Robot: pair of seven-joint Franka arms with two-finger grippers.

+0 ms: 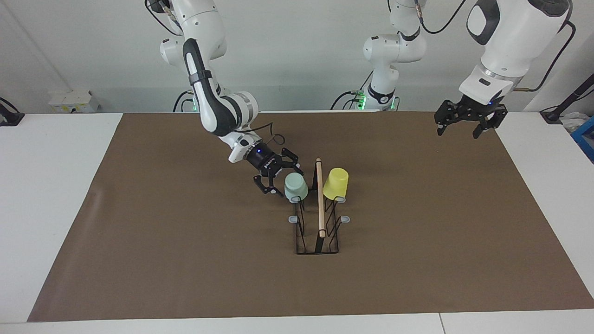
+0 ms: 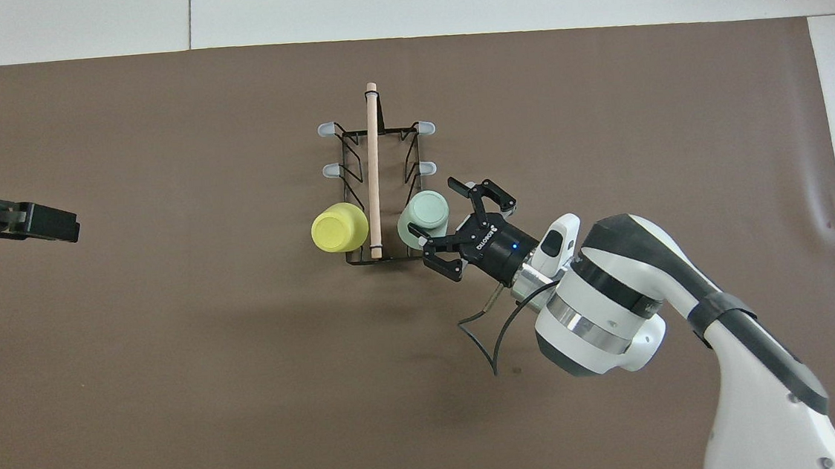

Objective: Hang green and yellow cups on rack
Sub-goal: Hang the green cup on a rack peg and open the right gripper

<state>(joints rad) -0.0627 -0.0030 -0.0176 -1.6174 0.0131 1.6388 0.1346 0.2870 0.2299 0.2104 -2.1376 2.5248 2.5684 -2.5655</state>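
The black wire rack [image 1: 319, 232] [image 2: 375, 186] with its wooden rod stands mid-table. The mint green cup [image 1: 295, 186] [image 2: 425, 214] hangs upside down on the prong nearest the robots, on the side toward the right arm's end. On the matching prong toward the left arm's end hangs the yellow cup [image 1: 336, 182] [image 2: 339, 228], also upside down. My right gripper [image 1: 290, 183] [image 2: 432, 207] is open beside the green cup, its fingers spread on either side of the cup without clamping it. My left gripper [image 1: 457, 133] [image 2: 51, 222] waits open and empty, high over the mat's side edge.
A brown mat [image 1: 185, 260] covers most of the white table. Several grey-tipped prongs [image 1: 345, 219] of the rack farther from the robots carry nothing. A third arm's base [image 1: 383, 95] stands at the robots' edge.
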